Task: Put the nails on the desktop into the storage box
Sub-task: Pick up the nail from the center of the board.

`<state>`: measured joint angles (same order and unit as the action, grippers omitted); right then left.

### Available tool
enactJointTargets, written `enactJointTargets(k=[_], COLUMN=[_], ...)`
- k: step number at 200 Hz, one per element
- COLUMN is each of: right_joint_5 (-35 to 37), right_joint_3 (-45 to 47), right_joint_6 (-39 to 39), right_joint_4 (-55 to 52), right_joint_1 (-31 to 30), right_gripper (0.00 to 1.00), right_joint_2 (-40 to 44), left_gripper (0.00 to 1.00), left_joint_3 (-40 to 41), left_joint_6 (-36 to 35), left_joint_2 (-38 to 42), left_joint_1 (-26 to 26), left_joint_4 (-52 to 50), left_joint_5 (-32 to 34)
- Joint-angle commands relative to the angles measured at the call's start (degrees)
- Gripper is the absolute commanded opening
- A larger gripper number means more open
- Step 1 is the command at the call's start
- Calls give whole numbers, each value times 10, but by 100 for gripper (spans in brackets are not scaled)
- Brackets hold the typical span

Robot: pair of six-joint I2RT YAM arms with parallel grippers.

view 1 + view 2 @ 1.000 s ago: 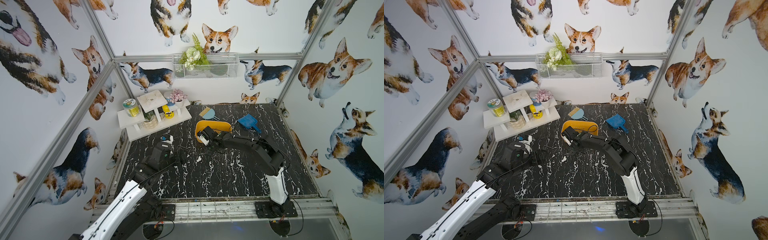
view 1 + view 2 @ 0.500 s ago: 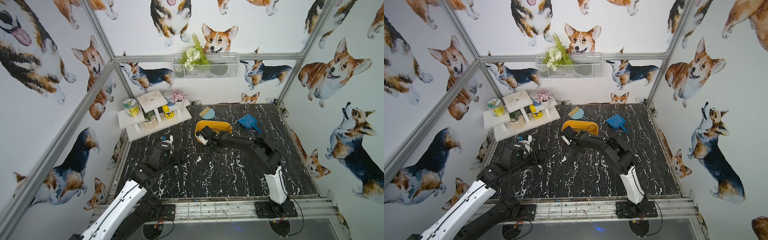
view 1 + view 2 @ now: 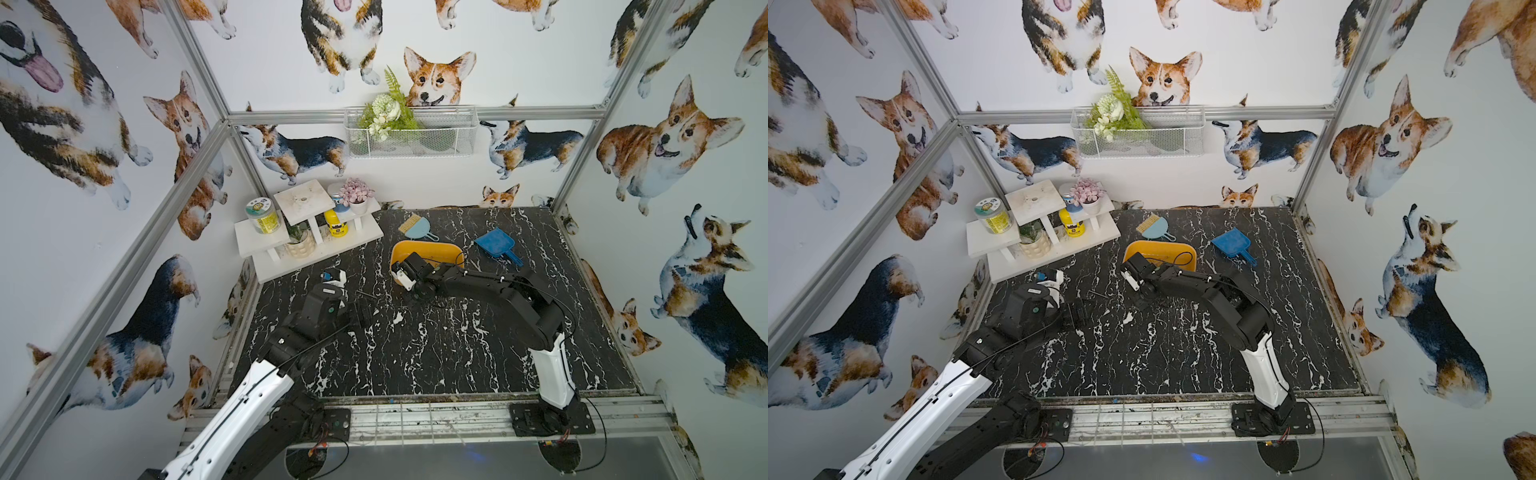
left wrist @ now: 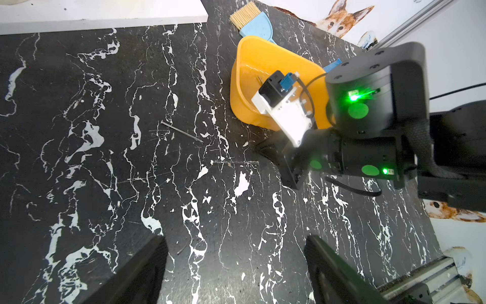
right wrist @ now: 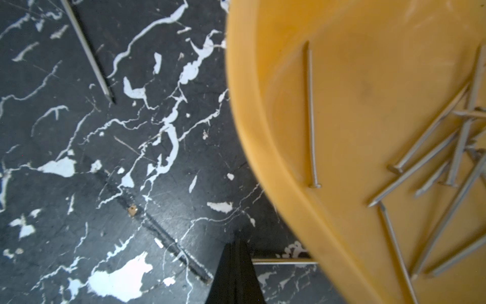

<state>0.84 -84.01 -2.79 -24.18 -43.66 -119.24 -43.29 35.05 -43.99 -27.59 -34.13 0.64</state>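
right fingers (image 5: 234,273) apparently pinch a nail (image 5: 284,261), unseen from above.

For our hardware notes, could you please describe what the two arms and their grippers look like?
Both the left arm and the right arm have a white lower shell, black upper links and joints, and thin black cables. The right wrist carries a white bracket with a blue connector; green lights glow on its housings. The left gripper has black fingers.
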Motion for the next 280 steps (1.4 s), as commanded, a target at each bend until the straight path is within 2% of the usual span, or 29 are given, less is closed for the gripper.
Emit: enactJointTargets(k=[1, 87, 190, 245, 280], right_joint_5=[-15, -52, -62, -28, -22], right_joint_3=[3, 21, 37, -14, -68], right_joint_6=[-17, -64, -108, -93, -71], right_joint_4=[-15, -4, 1, -27, -53], right_joint_1=[-3, -9, -64, -65, -37], right_gripper=[0, 0, 0, 0, 0], right_joint_2=[8, 52, 140, 168, 153], left_gripper=[88, 88, 88, 89, 88], left_joint_3=[1, 1, 0, -7, -12], left_joint_6=[-4, -5, -6, -7, -7], left_joint_2=[0, 0, -5, -9, -19], left_joint_1=[1, 2, 4, 5, 6], left_joint_4=[9, 7, 10, 10, 11], left_joint_5=[-3, -3, -3, -4, -6])
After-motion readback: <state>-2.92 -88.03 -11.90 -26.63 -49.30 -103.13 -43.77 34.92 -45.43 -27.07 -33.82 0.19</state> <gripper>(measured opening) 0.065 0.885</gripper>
